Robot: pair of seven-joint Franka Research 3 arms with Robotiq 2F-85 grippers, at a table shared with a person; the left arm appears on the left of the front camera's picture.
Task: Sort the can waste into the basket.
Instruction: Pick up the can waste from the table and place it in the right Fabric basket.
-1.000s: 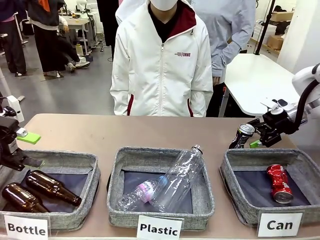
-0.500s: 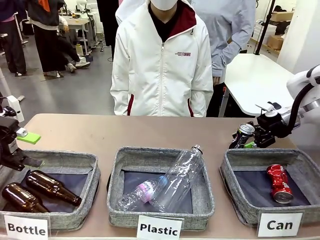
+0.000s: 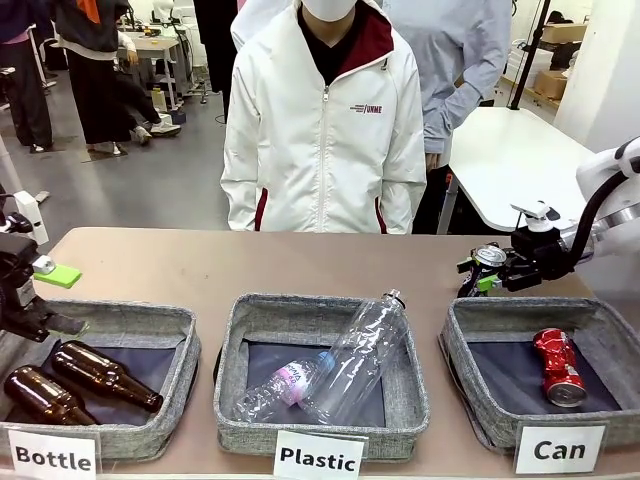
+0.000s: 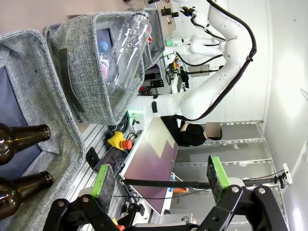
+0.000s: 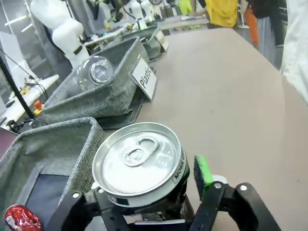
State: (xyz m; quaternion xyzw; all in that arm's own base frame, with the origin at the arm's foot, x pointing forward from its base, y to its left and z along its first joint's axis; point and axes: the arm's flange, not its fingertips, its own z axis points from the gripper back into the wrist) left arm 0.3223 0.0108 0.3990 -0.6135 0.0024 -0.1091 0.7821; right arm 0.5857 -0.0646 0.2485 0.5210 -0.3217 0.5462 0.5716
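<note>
A dark can [image 3: 488, 262] with a silver top stands upright on the table just beyond the far left corner of the grey "Can" basket [image 3: 470, 350]. My right gripper [image 3: 487, 278] reaches in from the right and is shut on this can. In the right wrist view the can [image 5: 137, 163] sits between the jaws of the right gripper [image 5: 144, 185], one green pad [image 5: 202, 173] at its side. A crushed red can [image 3: 558, 366] lies inside the basket. Over the "Bottle" basket, my left gripper [image 3: 55, 300] stands open and holds nothing; its wrist view has the same gripper [image 4: 159, 178] with pads wide apart.
The middle "Plastic" basket [image 3: 232, 340] holds clear plastic bottles [image 3: 350, 360]. The left "Bottle" basket [image 3: 185, 350] holds brown glass bottles [image 3: 100, 375]. A person in a white jacket [image 3: 325, 130] stands at the table's far side. Bare tabletop [image 3: 250, 265] lies behind the baskets.
My right gripper has swung sideways around the dark can, and its jaws have narrowed onto it. The left arm has not moved.
</note>
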